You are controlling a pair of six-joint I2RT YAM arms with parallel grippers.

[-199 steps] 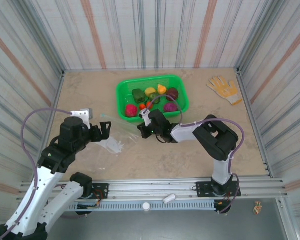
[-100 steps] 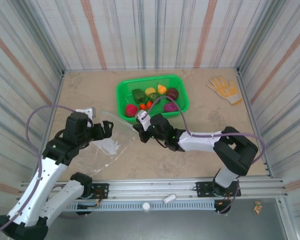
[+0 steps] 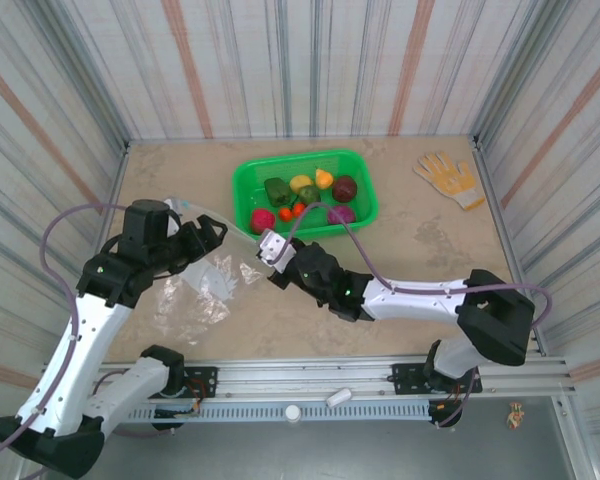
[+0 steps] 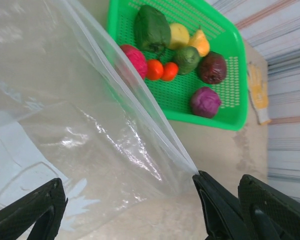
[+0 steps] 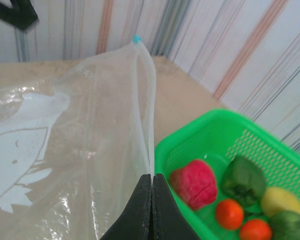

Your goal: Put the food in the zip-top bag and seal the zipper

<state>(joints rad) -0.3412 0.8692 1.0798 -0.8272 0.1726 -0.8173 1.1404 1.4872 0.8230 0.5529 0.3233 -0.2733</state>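
The zip-top bag (image 3: 205, 285) hangs before the basket (image 3: 280, 158) of food (image 3: 300, 183), glove (image 3: 448, 178) apart.

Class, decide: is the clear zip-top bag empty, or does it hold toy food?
Empty. The clear plastic zip-top bag shows no pieces inside; the toy fruits and vegetables all lie in the green mesh basket.

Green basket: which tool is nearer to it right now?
Right. The right tool pinches the rim of the zip-top bag just off the near-left corner of the green basket. The left tool sits open farther left, across the bag.
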